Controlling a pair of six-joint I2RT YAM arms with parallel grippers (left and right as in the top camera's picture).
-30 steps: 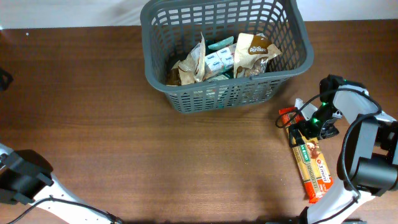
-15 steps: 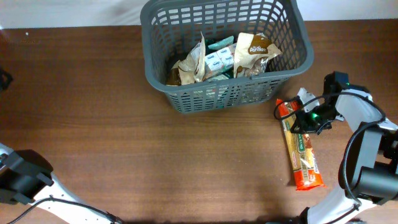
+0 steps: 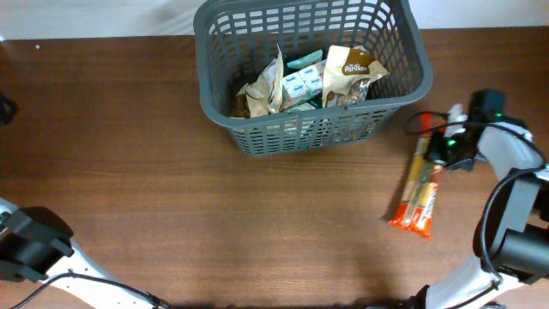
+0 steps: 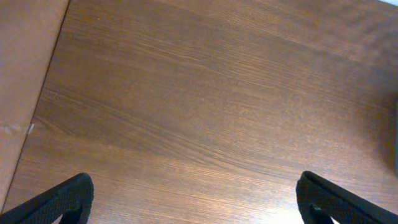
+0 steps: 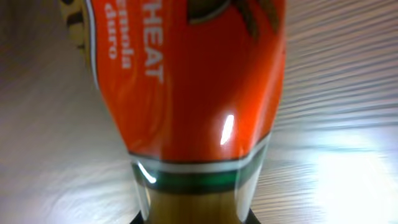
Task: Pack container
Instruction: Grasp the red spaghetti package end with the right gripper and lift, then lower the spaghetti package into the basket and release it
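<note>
Right gripper (image 3: pixel 443 148): closed on the upper end of a long orange pasta packet (image 3: pixel 418 193). The right wrist view is filled by the glossy packet (image 5: pixel 186 93), with dark finger stubs just visible at the bottom edge. The packet runs from the grip toward the near side of the table (image 3: pixel 171 180). Whether its lower end is clear of the wood cannot be determined.

Left gripper (image 4: pixel 198 202): jaws spread wide, holding nothing, above bare tabletop well to the left.

Container (image 3: pixel 302 136): stands at the far centre of the table, near the back edge, upright. Several food packets (image 3: pixel 300 81) already lie in it, to the middle and right. The floor at its left side looks less crowded.

Step in hand, as judged: carrying the pasta packet to the container; release not yet made.

Next move calls for raising the packet until its hanging end clears the thick lip at the right wall (image 3: pixel 423 81), then travelling left over the opening. The packet looks comparable in length to the container, so it may need laying along the long axis.

Clearances: open tabletop between gripper and container; no obstruction noted. The right arm works close to the right margin of the overhead view
</note>
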